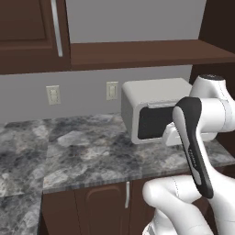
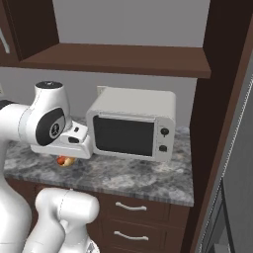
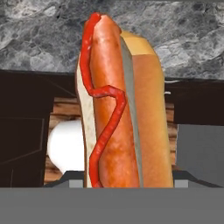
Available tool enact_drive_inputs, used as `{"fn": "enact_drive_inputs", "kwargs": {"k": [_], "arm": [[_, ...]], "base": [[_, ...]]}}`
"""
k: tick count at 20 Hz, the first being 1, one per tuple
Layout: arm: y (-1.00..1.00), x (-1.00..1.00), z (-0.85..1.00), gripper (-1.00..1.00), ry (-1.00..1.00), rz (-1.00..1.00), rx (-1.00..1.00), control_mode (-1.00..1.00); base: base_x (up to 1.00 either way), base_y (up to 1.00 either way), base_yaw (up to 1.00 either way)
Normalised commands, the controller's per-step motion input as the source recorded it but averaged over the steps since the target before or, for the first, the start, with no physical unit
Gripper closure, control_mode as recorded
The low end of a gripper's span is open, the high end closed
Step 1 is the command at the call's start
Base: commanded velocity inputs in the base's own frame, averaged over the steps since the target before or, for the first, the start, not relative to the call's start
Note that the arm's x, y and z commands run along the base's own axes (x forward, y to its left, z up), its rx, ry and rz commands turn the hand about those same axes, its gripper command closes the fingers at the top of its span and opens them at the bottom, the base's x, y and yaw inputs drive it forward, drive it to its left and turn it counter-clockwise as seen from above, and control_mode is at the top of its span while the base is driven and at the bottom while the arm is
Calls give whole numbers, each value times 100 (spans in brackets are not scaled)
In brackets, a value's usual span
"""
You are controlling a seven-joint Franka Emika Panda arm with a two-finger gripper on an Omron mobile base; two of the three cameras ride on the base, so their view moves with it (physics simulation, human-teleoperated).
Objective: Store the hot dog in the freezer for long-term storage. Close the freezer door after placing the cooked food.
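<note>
Hot dog (image 3: pixel 118 105): tan bun around a red-brown sausage with a wavy red sauce line; stands lengthwise up from the gripper, close before the hand camera; a small orange-red part of it (image 2: pixel 65 160) peeks out below the hand.
Gripper (image 3: pixel 120 181): jaws part-closed on the hot dog's lower end; fingertips themselves hidden behind it.
Handling, judged: light; soft bun, likely to dent under a hard squeeze; sausage smooth, could slip. Best held across the bun's flanks near mid-length.
Counter (image 2: pixel 128 175): grey marbled stone, below and beyond the hand.
Microwave (image 2: pixel 132 123): white, just beside the hand, door closed.
Freezer: position cannot be told.
</note>
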Motion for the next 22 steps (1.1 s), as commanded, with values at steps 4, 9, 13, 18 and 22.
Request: {"fn": "enact_drive_inputs", "kwargs": {"k": [4,9,13,18,22], "arm": [[0,-7,0,100,0,0,0,-100],[0,-6,0,100,0,0,0,100],[0,0,0,100,0,0,0,100],[0,0,0,100,0,0,0,100],[0,0,0,100,0,0,0,100]], "base": [[0,0,0],[-50,0,0],[-79,0,-3],[-75,0,-5],[-75,0,-5]]}}
